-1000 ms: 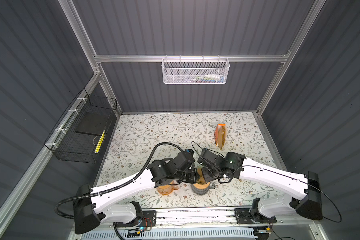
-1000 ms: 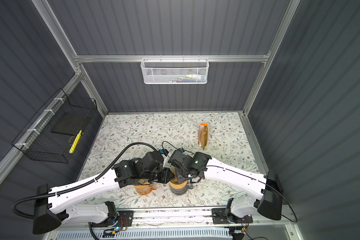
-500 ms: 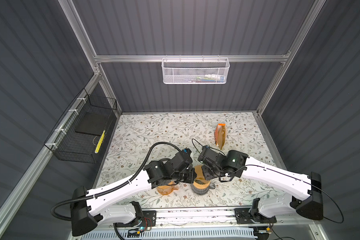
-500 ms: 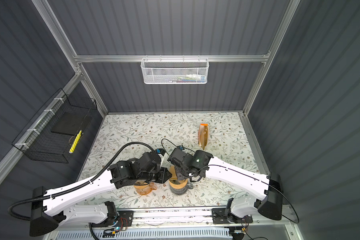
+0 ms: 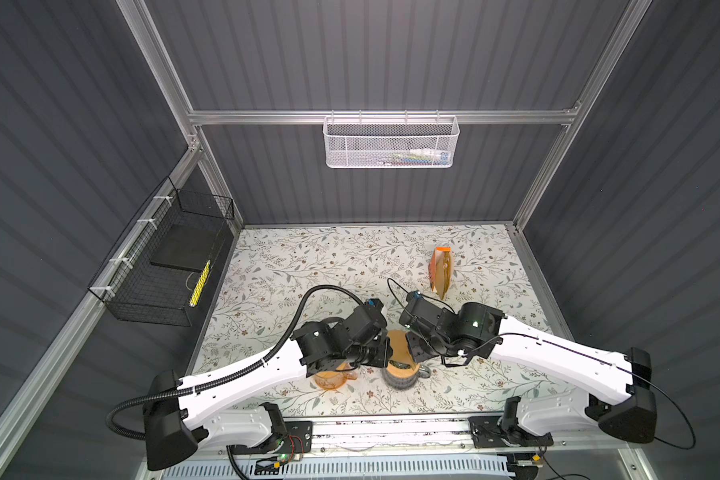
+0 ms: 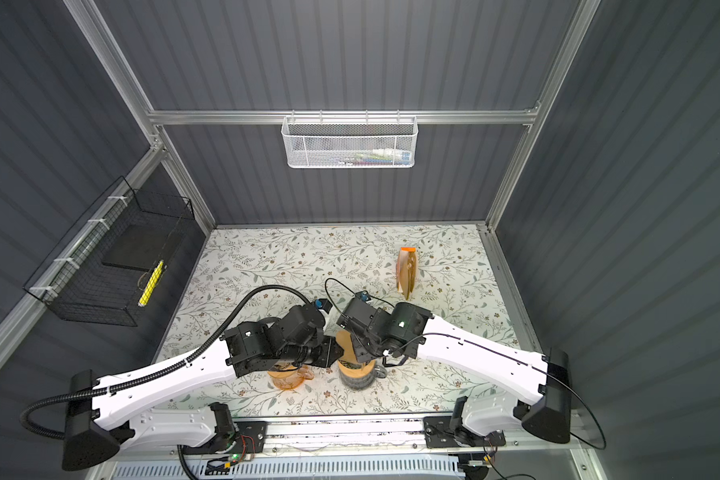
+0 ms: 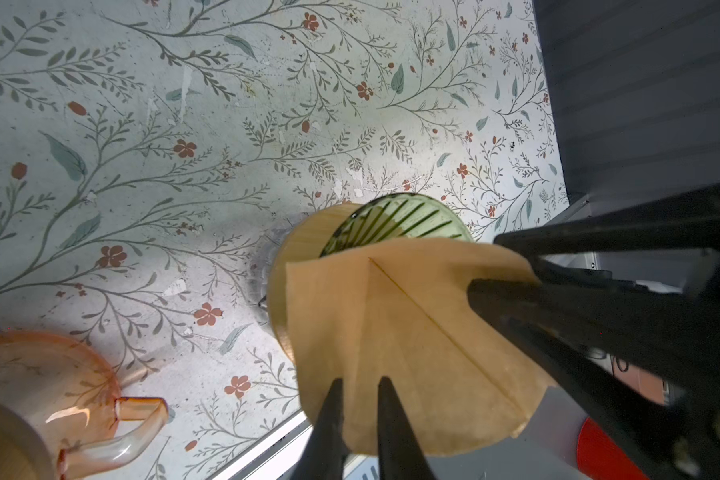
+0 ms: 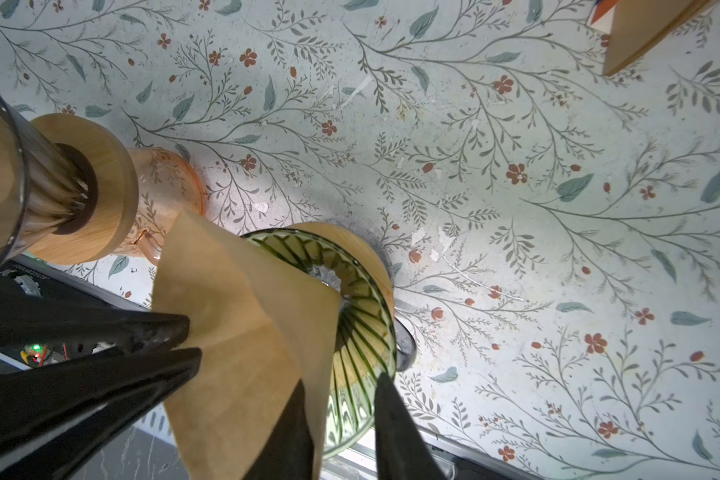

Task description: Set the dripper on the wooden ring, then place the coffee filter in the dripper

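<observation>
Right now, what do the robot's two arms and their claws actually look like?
Both arms, the left arm and right arm, have smooth white shells with black joints and black bases. A ribbed black hose loops off the left; a thin black cable trails the right, whose wrist shows a small green light. The left gripper and right gripper are black, with slim tapering fingers.

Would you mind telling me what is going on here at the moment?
Both arms are handling a brown paper filter just above the green dripper near the table's front edge. The left pincer pinches one edge of the filter. The right pincer is at the opposite edge with its jaws apart. The filter hangs partly over the dripper's mouth and is not yet seated in it.
</observation>
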You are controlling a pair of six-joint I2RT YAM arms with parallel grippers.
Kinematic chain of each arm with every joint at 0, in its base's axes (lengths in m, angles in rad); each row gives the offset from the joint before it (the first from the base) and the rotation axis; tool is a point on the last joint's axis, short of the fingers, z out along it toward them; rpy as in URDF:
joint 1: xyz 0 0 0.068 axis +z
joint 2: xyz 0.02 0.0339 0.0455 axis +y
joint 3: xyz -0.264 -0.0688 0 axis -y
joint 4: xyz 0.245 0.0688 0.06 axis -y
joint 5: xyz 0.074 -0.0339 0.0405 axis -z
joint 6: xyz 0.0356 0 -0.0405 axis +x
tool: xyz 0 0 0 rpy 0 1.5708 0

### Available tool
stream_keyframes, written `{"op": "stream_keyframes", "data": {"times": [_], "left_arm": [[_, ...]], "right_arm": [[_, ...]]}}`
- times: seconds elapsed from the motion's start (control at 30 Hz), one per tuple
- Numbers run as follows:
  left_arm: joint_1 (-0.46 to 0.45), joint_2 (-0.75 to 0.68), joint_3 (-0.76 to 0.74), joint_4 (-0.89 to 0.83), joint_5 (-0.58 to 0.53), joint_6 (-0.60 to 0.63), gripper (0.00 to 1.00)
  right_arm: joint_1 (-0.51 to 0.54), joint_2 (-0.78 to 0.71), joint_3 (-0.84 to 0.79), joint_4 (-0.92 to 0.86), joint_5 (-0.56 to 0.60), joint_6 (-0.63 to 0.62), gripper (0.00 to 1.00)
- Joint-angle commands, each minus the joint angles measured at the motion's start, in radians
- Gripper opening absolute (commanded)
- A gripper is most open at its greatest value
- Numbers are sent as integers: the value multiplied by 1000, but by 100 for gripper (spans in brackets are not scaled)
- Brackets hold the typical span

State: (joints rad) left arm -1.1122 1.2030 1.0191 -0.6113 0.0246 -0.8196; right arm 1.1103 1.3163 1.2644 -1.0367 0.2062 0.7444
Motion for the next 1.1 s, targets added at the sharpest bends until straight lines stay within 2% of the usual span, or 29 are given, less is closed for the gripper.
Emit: {"op": "stream_keyframes", "data": {"times": [0.0, 0.57, 0.87, 1.07], "left_arm": [[-6, 13, -11, -13, -9, 5, 17], [-5, -8, -26, -1, -21, -7, 17], [-5, -4, -2, -16, -25, -8, 17], [-6, -2, 11, -12, -25, -10, 17]], "right_arm": [[8, -19, 20, -23, 36, 13, 29], [18, -43, 49, -60, 61, 19, 30], [35, -28, 28, -36, 59, 19, 16], [36, -28, 26, -39, 78, 14, 24]]}}
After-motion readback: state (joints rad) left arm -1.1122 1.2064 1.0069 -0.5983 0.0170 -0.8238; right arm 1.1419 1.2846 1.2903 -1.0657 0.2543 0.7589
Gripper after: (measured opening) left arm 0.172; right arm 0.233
